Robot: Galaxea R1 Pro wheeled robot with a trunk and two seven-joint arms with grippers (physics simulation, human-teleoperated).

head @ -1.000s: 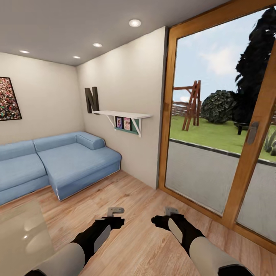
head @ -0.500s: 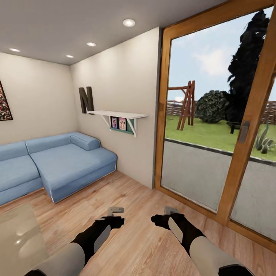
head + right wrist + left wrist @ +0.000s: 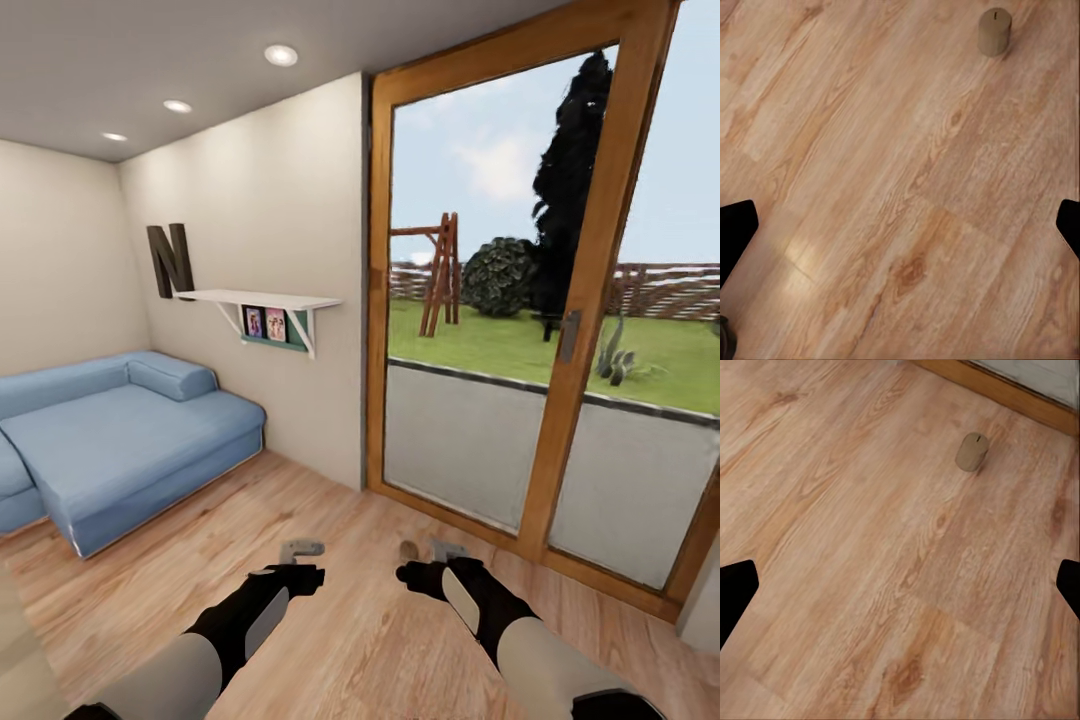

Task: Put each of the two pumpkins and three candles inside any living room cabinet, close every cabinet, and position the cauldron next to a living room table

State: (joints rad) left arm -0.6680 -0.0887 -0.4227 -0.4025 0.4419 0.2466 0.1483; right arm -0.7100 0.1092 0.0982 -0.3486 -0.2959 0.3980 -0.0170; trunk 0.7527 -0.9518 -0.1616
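The wooden floor point(image 3: 360, 620) takes most of the view, with the glass door point(image 3: 520, 330) beside. One candle point(image 3: 972, 451) stands upright near the door sill. I judge the robot approaches it; next, lower one arm. Both grippers' fingers are wide apart, holding nothing.

A beige candle point(image 3: 972, 451) stands upright on the wooden floor point(image 3: 870, 585), near the door frame point(image 3: 1005, 390).

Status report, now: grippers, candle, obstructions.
Left gripper and right gripper open, empty. One candle upright on wood floor by glass door. Path unobstructed.
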